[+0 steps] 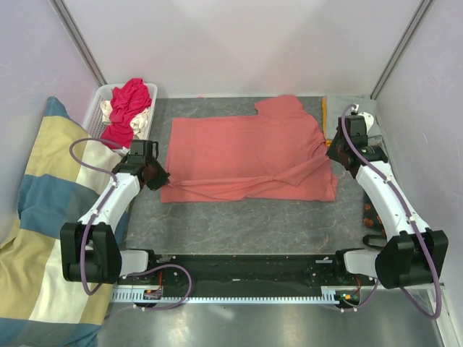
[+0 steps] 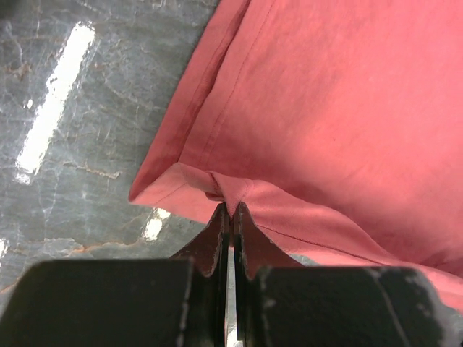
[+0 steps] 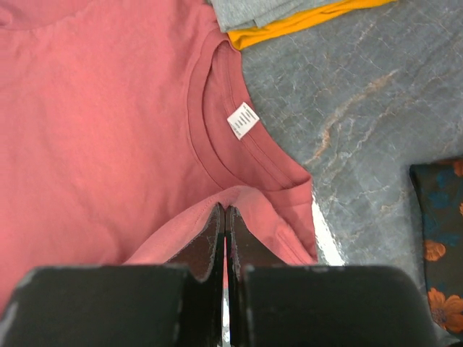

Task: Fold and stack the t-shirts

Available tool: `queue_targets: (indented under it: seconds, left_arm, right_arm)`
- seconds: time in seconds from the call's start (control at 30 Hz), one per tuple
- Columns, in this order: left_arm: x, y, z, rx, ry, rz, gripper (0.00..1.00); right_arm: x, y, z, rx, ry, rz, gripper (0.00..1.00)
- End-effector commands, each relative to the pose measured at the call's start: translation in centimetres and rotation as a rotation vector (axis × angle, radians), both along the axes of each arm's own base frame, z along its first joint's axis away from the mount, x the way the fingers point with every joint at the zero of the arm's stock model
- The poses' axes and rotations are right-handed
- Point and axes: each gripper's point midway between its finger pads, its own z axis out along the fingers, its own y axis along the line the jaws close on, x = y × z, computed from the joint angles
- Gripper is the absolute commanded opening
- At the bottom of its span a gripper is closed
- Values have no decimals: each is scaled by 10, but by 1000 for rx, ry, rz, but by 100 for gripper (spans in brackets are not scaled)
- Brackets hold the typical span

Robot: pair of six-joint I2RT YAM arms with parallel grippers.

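A salmon-pink t-shirt (image 1: 246, 155) lies spread across the grey table, its front edge pulled up into a ridge between both grippers. My left gripper (image 1: 158, 176) is shut on the shirt's hem corner (image 2: 230, 189) at the left. My right gripper (image 1: 335, 153) is shut on a fold of the same shirt (image 3: 242, 195) just below the collar with its white neck label (image 3: 242, 120). Folded grey (image 3: 253, 11) and orange (image 3: 304, 23) t-shirts lie stacked beyond the collar at the back right. Magenta-red (image 1: 129, 107) and cream t-shirts sit bunched in the basket.
A white lattice basket (image 1: 98, 107) stands at the back left. A big yellow, blue and cream striped cushion (image 1: 43, 217) leans along the left side. A dark flowered cloth (image 3: 438, 238) lies at the right edge. White walls enclose the table.
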Motion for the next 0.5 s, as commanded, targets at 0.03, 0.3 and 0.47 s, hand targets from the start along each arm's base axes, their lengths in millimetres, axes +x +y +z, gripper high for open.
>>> queue_targets:
  seconds: [0.03,0.3,0.47]
  left_arm:
    - [29,4,12,16,-65,27,2]
    - [39,3,0,14,-39,27,2]
    - [45,4,-10,19,-15,30,2]
  right_arm:
    - [29,-1,22,15,-92,-22,0]
    - [46,0,8,23,-66,-23,0]
    - [58,4,-2,39,-50,-16,0]
